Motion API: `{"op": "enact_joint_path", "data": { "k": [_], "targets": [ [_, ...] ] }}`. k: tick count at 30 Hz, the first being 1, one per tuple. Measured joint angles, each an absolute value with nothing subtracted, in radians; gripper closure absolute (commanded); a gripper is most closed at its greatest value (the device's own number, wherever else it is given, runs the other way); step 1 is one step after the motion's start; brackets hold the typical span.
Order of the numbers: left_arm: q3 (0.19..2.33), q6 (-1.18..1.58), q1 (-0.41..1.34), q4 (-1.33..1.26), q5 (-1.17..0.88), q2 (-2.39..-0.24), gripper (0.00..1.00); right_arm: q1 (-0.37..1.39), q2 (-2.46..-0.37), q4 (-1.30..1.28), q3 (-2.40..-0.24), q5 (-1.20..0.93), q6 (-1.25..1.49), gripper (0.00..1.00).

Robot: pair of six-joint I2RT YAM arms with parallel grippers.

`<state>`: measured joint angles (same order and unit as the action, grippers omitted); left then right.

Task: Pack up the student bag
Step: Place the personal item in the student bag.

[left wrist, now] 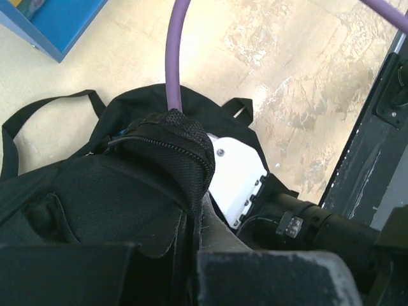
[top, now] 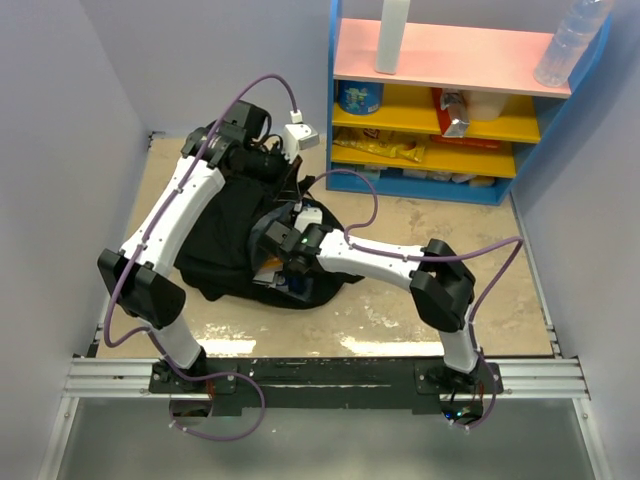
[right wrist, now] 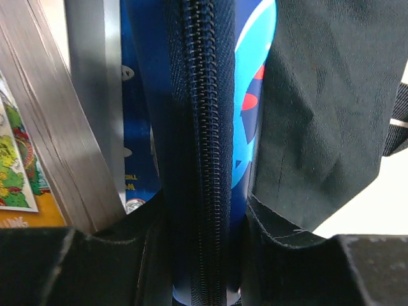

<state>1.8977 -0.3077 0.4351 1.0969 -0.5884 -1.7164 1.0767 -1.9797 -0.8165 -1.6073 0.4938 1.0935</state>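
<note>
The black student bag (top: 225, 235) lies on the table left of centre, its mouth toward the right. My left gripper (top: 277, 165) is shut on the bag's zippered rim (left wrist: 185, 150) and holds it lifted; in the left wrist view the gripper (left wrist: 191, 252) pinches the fabric edge. My right gripper (top: 287, 265) sits at the bag's mouth, shut on a dark-blue pencil case (right wrist: 201, 127) with its zipper facing the camera; the gripper (right wrist: 204, 261) clamps it from both sides. Book pages (right wrist: 44, 146) stand to its left, black bag fabric (right wrist: 319, 95) to its right.
A blue shelf unit (top: 450, 100) with pink and yellow boards holds snack packs, a tin and bottles at the back right. Grey walls close in both sides. My right arm's white link (left wrist: 236, 175) lies close beside the bag rim.
</note>
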Motion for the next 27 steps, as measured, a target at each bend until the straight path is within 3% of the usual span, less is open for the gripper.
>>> {"op": "enact_joint_path", "data": {
  "k": [3, 5, 8, 12, 15, 22, 27],
  "targets": [
    [1.887, -0.326, 0.428, 1.093, -0.595, -1.715, 1.0, 1.054, -1.97, -0.788, -1.612, 0.471, 1.074, 0.99],
    [1.887, -0.337, 0.427, 1.078, -0.596, -1.715, 1.0, 1.038, -1.954, -0.743, -1.59, 0.439, 1.04, 0.93],
    [1.883, -0.347, 0.428, 1.082, -0.597, -1.715, 1.0, 1.025, -1.924, -0.636, -1.522, 0.389, 0.994, 0.78],
    [1.868, -0.356, 0.427, 1.089, -0.595, -1.715, 1.0, 1.011, -1.902, -0.47, -1.427, 0.291, 0.936, 0.48],
    [1.866, -0.358, 0.427, 1.11, -0.592, -1.715, 1.0, 1.017, -1.887, -0.364, -1.365, 0.205, 0.897, 0.38],
    [1.866, -0.351, 0.435, 1.117, -0.644, -1.705, 1.0, 1.031, -1.706, -0.333, -1.213, 0.078, 0.847, 0.32],
    [1.867, -0.352, 0.448, 1.098, -0.658, -1.683, 1.0, 0.998, -1.506, -0.286, -1.095, 0.069, 0.809, 0.37]
  ]
}}
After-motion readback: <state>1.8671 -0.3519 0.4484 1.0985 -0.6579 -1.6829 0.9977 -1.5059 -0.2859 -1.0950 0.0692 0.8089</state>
